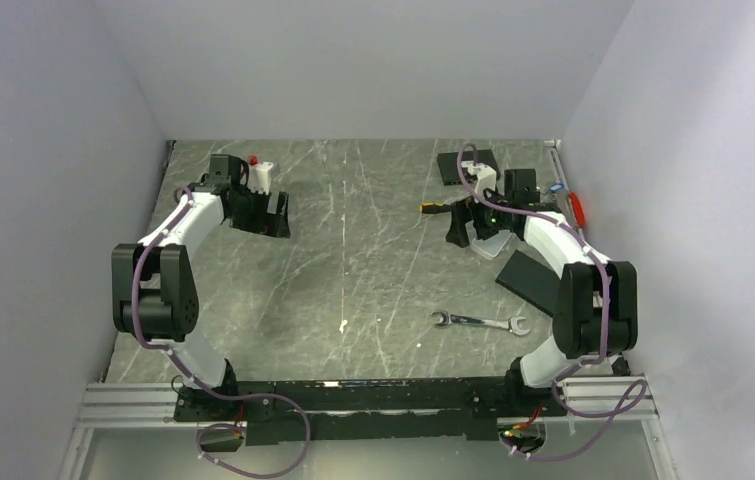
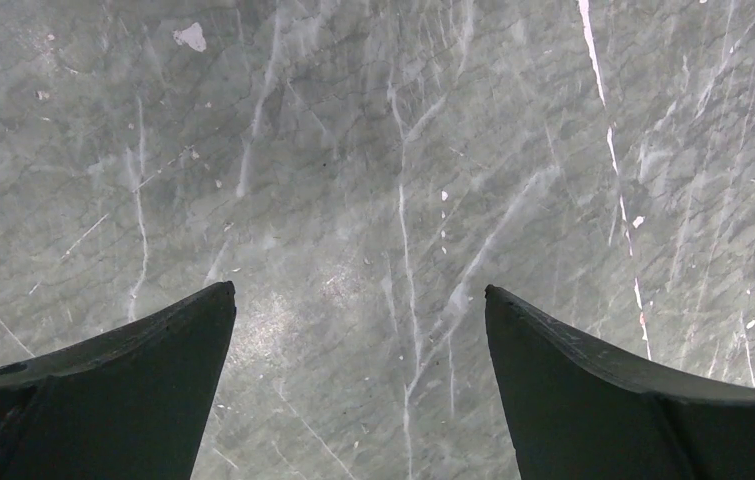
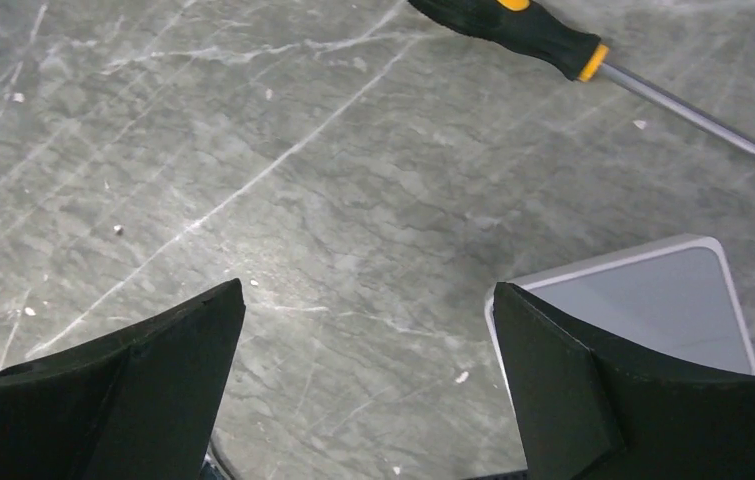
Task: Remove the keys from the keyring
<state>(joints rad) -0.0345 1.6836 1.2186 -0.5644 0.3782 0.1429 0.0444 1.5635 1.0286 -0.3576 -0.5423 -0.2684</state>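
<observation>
The keyring's red tag (image 1: 575, 208) lies at the table's far right edge, beside the right arm, with a small blue-headed key (image 1: 557, 187) just behind it. The ring and any other keys are too small to make out. Neither wrist view shows them. My left gripper (image 1: 278, 215) is open and empty at the back left, over bare table in its wrist view (image 2: 358, 290). My right gripper (image 1: 461, 232) is open and empty at the back right, to the left of the keyring. Its wrist view (image 3: 368, 288) shows only table between the fingers.
A yellow-and-black screwdriver (image 1: 441, 207) (image 3: 543, 35) lies just behind the right gripper. A pale grey tray (image 1: 493, 246) (image 3: 643, 295) sits by its right finger. Black pads lie at the back (image 1: 467, 165) and right (image 1: 531, 280). A silver wrench (image 1: 478, 322) lies nearer the front.
</observation>
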